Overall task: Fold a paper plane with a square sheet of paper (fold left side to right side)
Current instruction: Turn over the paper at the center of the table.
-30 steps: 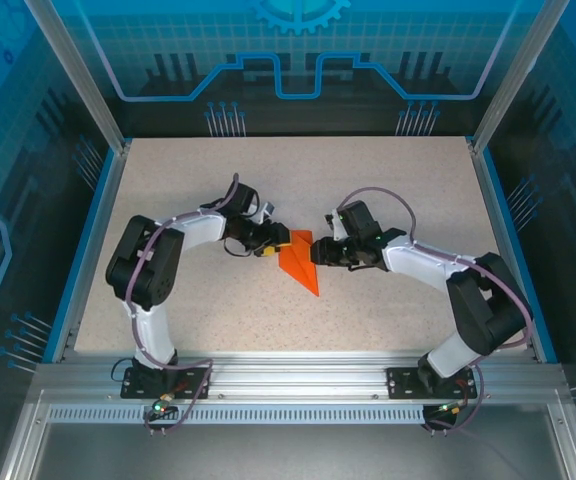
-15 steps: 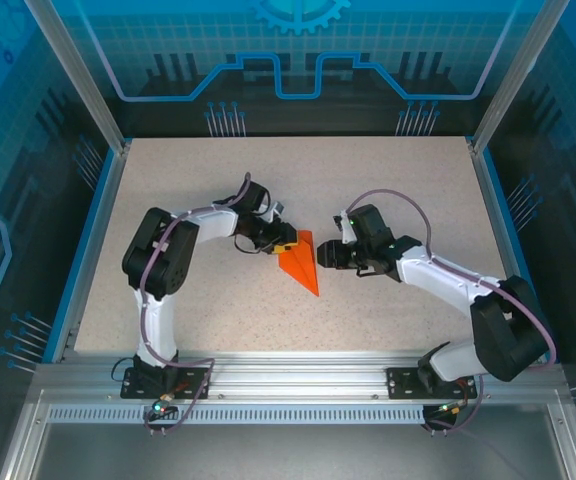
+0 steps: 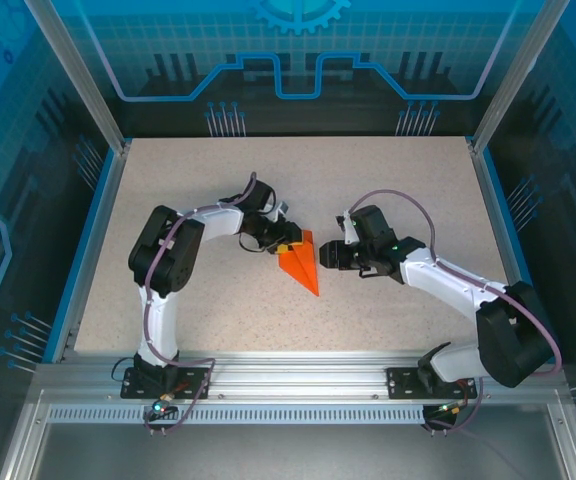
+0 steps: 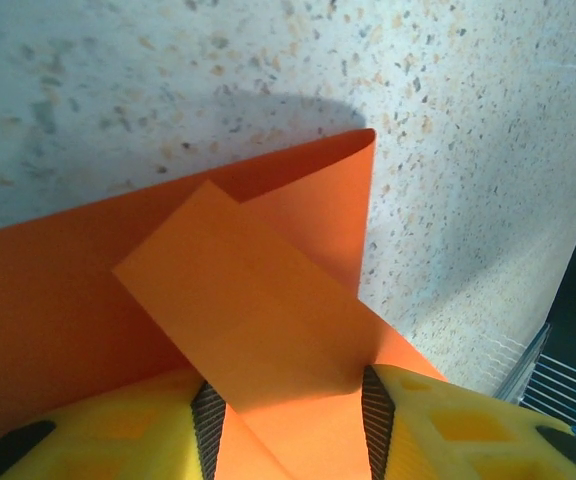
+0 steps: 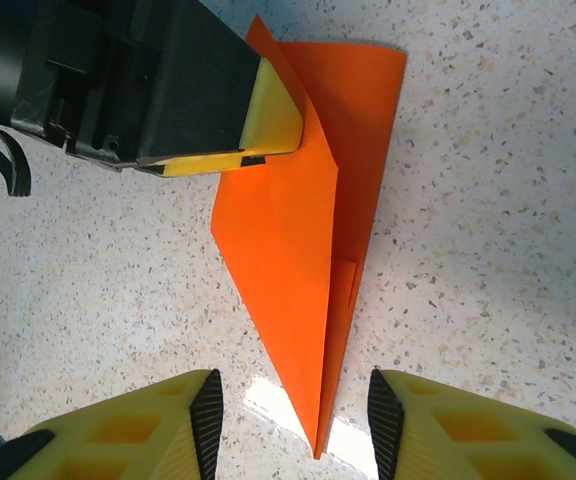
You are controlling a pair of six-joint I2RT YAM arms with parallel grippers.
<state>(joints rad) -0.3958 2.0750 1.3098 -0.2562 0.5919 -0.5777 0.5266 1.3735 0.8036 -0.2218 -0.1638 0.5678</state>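
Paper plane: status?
Left gripper open, astride plane flap. Right gripper open over its tip. Rest lies on table. Nothing in the way.

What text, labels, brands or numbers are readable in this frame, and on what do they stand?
None can be read.
orange paper: plain, unmarked.
blue back panel: gear and line graphics only, no letters.
left arm, right arm: no label legible.

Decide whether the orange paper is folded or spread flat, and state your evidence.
Folded. The paper plane is a narrow pointed triangle, not a square, with overlapping layers and creases.
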